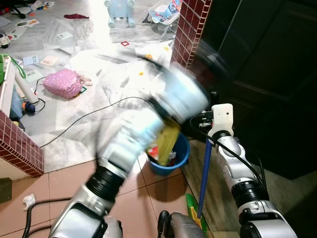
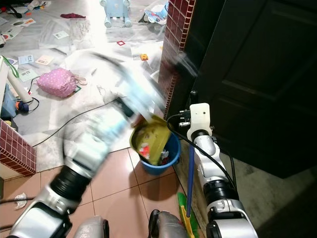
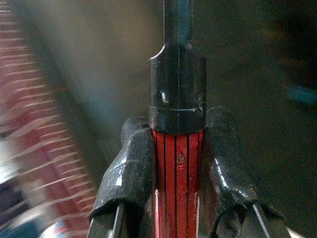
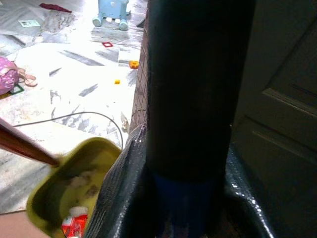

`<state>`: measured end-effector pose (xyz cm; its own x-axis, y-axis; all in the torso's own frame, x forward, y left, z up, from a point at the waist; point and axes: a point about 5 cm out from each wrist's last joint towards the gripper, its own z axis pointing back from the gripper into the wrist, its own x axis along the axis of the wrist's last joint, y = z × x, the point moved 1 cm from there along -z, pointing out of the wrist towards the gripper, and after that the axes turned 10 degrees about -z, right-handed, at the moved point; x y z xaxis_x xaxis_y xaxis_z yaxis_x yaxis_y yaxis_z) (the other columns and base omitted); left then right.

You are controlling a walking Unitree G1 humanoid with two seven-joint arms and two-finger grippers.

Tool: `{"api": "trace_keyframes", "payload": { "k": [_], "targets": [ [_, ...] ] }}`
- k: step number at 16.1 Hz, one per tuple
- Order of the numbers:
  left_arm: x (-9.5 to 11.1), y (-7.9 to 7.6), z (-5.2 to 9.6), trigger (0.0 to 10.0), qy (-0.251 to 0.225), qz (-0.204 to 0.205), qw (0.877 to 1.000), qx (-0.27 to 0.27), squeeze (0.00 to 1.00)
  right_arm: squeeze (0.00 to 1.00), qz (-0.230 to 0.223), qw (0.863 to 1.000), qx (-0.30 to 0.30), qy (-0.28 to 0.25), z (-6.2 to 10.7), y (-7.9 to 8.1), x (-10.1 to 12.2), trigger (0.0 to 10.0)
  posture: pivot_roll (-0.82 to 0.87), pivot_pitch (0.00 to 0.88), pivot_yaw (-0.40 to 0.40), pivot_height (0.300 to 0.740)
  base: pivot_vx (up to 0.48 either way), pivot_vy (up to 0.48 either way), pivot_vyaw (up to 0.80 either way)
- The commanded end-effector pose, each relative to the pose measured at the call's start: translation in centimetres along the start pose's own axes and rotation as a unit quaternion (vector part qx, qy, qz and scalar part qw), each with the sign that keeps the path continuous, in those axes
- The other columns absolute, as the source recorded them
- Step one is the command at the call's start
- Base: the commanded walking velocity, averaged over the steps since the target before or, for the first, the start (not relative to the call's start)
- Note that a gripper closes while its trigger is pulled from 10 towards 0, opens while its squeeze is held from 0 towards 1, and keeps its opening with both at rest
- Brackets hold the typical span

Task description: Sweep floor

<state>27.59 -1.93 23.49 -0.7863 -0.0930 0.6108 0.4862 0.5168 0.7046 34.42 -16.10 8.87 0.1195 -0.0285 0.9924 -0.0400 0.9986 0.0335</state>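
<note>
Head views: pink floor tiles [image 1: 69, 181] give way to pale, toy-littered flooring beyond a red brick pillar [image 1: 190, 29]. Beside the pillar's foot stands a blue bucket [image 1: 181, 153]; a yellow dustpan [image 2: 151, 139], holding scraps, tilts over it. The left arm is motion-blurred.

Left wrist view: the left gripper [image 3: 176, 163] clamps a red-and-black handle [image 3: 177, 173]; the background is smeared.

Right wrist view: the right gripper [image 4: 188, 198] grasps the blue broom pole [image 4: 185, 208], near the pillar and a dark door [image 4: 282, 99].
</note>
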Motion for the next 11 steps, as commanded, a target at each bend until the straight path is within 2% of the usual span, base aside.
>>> {"api": "trace_keyframes", "payload": {
  "k": [1, 5, 6, 8, 9, 11],
  "targets": [
    [0.9, -0.4, -0.5, 10.0, -0.016, -0.036, 0.998, -0.04, 0.0, 0.0, 0.011, 1.0, -0.008, -0.016, -0.2, -0.5, 0.7, 10.0, -0.02, 0.104, -0.053, 0.74, 0.0, 0.0, 0.0],
    [1.5, -0.8, -0.9, 10.0, -0.028, -0.046, 0.997, -0.054, 0.0, 0.0, 0.01, 1.0, -0.008, -0.015, -0.1, -0.5, 0.7, 10.0, -0.02, 0.104, -0.053, 0.74, 0.0, 0.0, 0.0],
    [1.6, -0.6, -0.9, 10.0, -0.03, -0.06, 0.996, -0.056, 0.0, 0.0, 0.011, 1.0, -0.007, -0.014, -0.2, -0.5, 0.7, 10.0, -0.02, 0.105, -0.056, 0.74, 0.0, 0.0, 0.0],
    [2.0, 0.5, -1.2, 10.0, -0.032, -0.037, 0.999, -0.017, 0.0, 0.0, 0.012, 1.0, -0.006, -0.014, -0.2, -0.5, 0.7, 10.0, -0.02, 0.104, -0.057, 0.74, 0.0, 0.0, 0.0],
    [2.1, 1.0, -1.2, 10.0, -0.033, -0.04, 0.999, -0.006, 0.0, 0.0, 0.012, 1.0, -0.006, -0.014, -0.2, -0.4, 0.7, 10.0, -0.02, 0.104, -0.056, 0.74, 0.0, 0.0, 0.0],
    [2.0, 1.2, -1.3, 10.0, -0.029, -0.012, 0.999, 0.011, 0.0, 0.0, 0.012, 1.0, -0.006, -0.014, -0.3, -0.4, 0.7, 10.0, -0.02, 0.104, -0.056, 0.74, 0.0, 0.0, 0.0]
  ]
}}
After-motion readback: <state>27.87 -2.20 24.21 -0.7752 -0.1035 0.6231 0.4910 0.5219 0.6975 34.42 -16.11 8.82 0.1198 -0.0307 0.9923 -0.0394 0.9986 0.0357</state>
